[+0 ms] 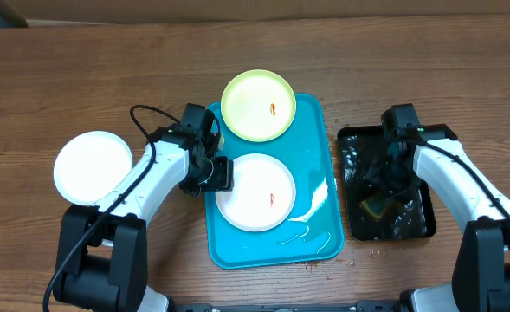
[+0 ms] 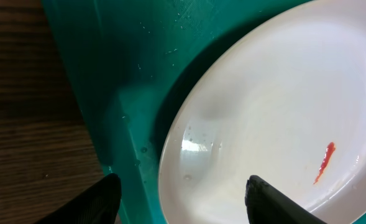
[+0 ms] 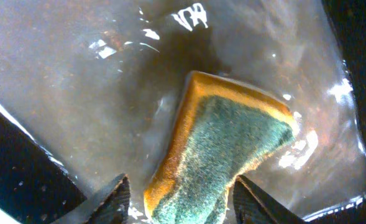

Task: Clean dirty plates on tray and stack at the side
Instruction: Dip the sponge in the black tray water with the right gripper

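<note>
We record a wooden table (image 1: 64, 78) bearing a turquoise tray (image 1: 315, 217) at centre and, to its right and apart from it, a smaller black tray (image 1: 410, 232) holding murky water. Of the three plates, a white plate (image 1: 255, 192) lies flat in the turquoise tray. A pale yellow-green plate (image 1: 257, 106) sits over the tray's far edge. A second white plate (image 1: 92, 166) rests on the table at far left, well apart. A yellow-and-green sponge (image 3: 226, 149) lies wet in the black tray. The left gripper (image 2: 183, 205) stands wide, its fingers astride the tray plate's left rim. The right gripper (image 3: 183, 202) flanks the sponge closely; we cannot tell whether it clamps. Each plate on the tray carries an orange-red smear (image 2: 324, 163).
</note>
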Robot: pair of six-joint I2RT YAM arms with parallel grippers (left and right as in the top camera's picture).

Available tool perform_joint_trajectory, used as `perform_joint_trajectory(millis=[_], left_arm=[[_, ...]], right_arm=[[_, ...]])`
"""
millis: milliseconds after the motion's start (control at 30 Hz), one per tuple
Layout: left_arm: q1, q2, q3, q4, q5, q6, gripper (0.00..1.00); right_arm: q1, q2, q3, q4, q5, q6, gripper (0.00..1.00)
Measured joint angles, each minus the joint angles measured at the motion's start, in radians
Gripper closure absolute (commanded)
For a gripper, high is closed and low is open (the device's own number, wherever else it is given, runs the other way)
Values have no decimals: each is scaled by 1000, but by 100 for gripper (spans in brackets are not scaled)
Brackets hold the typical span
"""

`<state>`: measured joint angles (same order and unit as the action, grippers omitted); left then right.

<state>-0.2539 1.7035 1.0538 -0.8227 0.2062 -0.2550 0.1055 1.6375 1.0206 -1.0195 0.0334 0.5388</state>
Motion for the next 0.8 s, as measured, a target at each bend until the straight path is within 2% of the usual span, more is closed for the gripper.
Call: perform_joint_trajectory(millis=[167, 200, 233, 267, 333, 500, 700, 800], left_arm=[[-9, 0, 0, 2, 0, 29, 33], [-11, 0, 0, 5, 0, 34, 33], [-15, 0, 0, 9, 0, 41, 33], [-17, 0, 0, 12, 0, 47, 33], [-22, 0, 0, 26, 0, 53, 34], [-21, 0, 0, 41, 0, 75, 37], [-21, 0, 0, 42, 0, 95, 37], [-22, 0, 0, 46, 0, 106, 44]], right_arm=[[0, 0, -25, 37, 33, 54, 57], [0, 0, -41, 55, 37, 64, 61], [0, 0, -64, 78, 44, 70, 69], [0, 0, -84, 97, 48, 76, 82], [0, 0, -116, 128, 55, 95, 96], [0, 0, -133, 134, 63, 131, 96], [0, 0, -116, 108, 63, 86, 96], [0, 0, -77, 62, 61, 57, 96]])
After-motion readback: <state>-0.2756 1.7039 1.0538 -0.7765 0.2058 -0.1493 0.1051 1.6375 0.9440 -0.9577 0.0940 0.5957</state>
